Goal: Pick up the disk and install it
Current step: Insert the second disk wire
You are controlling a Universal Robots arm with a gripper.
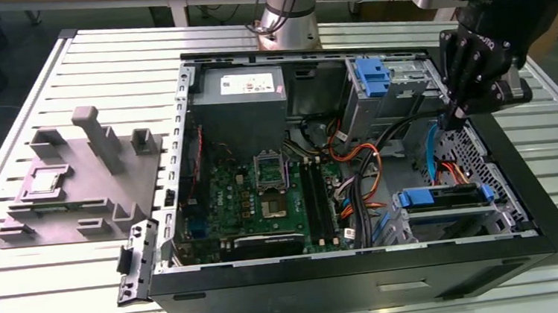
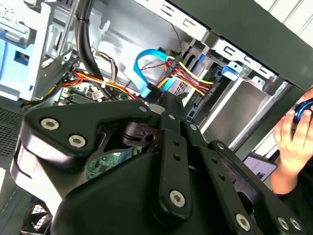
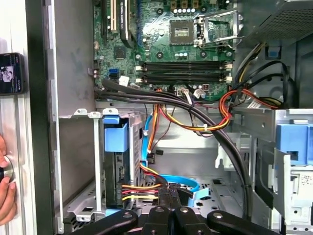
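We take the open black tower computer case, lying on its side on the slatted metal table, as our landmark.

The black linkage gripper hangs inside the case over the drive-bay side, just above a bundle of blue, red and yellow cables. In the first wrist view its 2 fingers meet with no gap and nothing shows between them, so we log it as clenched and empty.

The flat silver-grey hard drive with blue plastic frame sits in the bay at the case's front corner in the exterior view, with cables plugged at its end. We judge it already seated, or close to it.

Risks: fingertips are near the cables, so any travel could snag or unplug them. A person's hand rests beside the case wall, well away from the arm. The green motherboard lies exposed.
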